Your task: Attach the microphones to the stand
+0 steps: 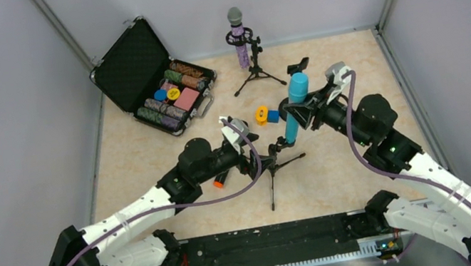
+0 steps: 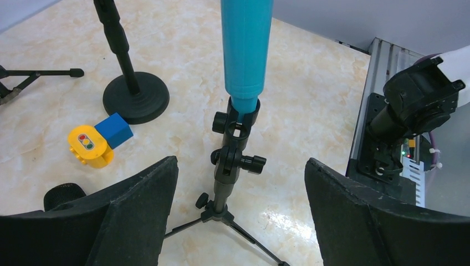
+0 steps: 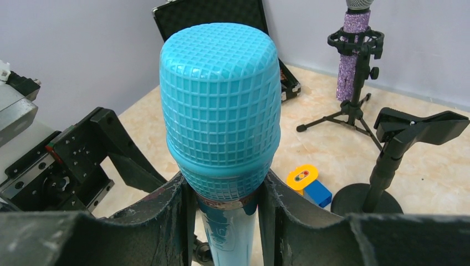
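Observation:
My right gripper (image 3: 224, 208) is shut on the light-blue microphone (image 3: 220, 105) just below its head and holds it upright. It also shows in the top view (image 1: 296, 105). Its tail sits in the clip (image 2: 238, 119) of a small black tripod stand (image 2: 226, 177). My left gripper (image 2: 241, 219) is open, and the stand's post is between and just ahead of its fingers, untouched. The glittery purple microphone (image 1: 239, 40) stands in another tripod stand at the back. The black microphone with the orange end (image 1: 221, 178) lies on the table, mostly hidden under my left arm.
A round-base stand (image 1: 297, 66) with a bare clip is behind the blue microphone. A yellow and blue toy block (image 1: 265, 115) lies beside it. An open black case (image 1: 152, 82) of coloured chips sits at the back left. Grey walls enclose the table.

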Available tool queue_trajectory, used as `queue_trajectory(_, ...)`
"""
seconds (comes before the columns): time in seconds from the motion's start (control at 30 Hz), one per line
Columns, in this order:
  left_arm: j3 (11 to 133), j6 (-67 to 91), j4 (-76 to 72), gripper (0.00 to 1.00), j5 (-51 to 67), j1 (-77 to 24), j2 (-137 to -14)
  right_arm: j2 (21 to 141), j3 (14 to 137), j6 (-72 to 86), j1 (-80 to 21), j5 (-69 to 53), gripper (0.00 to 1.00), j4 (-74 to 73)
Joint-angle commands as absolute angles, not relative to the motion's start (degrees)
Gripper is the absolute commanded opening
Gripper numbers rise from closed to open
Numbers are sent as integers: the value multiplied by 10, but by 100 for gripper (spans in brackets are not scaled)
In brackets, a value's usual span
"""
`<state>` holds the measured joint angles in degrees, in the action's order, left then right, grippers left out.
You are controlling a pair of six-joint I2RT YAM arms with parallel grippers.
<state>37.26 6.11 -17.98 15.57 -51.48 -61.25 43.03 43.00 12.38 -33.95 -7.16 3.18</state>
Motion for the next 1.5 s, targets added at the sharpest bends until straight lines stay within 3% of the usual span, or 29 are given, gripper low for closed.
queue_trajectory(0.0,378,67,-214,88,159,-517,-613,431,428,110,-338,-63,0,70)
queue_trajectory(1.47,413,40,-191,87,176,-517,-654,445,262,94,-338,-128,0,175)
